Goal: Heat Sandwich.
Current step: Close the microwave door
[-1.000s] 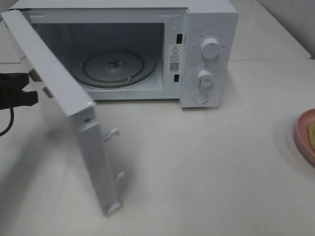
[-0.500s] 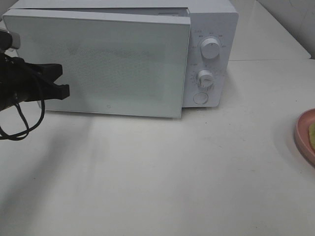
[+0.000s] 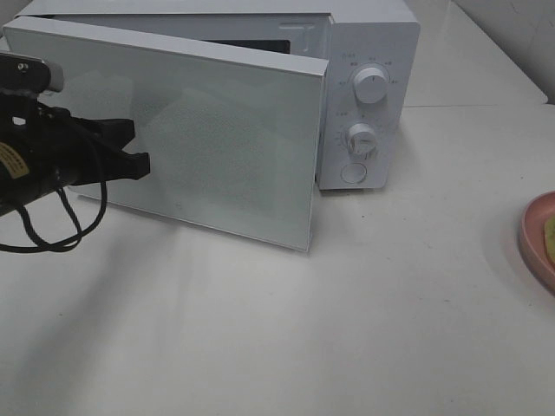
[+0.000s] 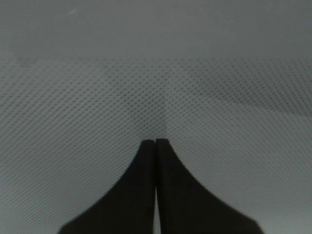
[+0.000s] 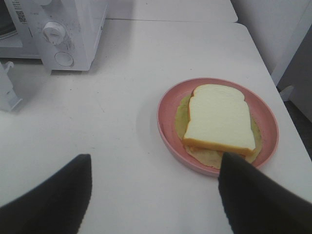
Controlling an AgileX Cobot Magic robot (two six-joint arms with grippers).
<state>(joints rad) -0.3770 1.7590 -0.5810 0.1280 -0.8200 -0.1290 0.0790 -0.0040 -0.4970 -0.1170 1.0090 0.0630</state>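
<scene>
microwave door point(image 3: 199, 139) partly ajar, left tool point(image 3: 130, 149) at its front.
left tool point(image 4: 155, 142) closed, empty, against the door; right tool point(image 5: 153, 187) open above the sandwich point(image 5: 219, 118) on the pink plate point(image 5: 165, 124), on the worktop point(image 3: 390, 329).

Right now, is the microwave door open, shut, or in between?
In between: the microwave door stands ajar, its free edge swung clear of the control panel, with the shut left gripper against its front.

We see a white microwave point(image 3: 368, 95) whose pale grey-green door point(image 3: 217, 147) carries a fine dot-mesh pattern, on a white table point(image 3: 390, 329). Left gripper point(image 4: 155, 142) is black; the right gripper point(image 5: 151, 195) shows black fingers too. Sandwich point(image 5: 220, 118) is white bread with tan crust over a pale yellow-green layer, on a pink plate point(image 5: 165, 122).
</scene>
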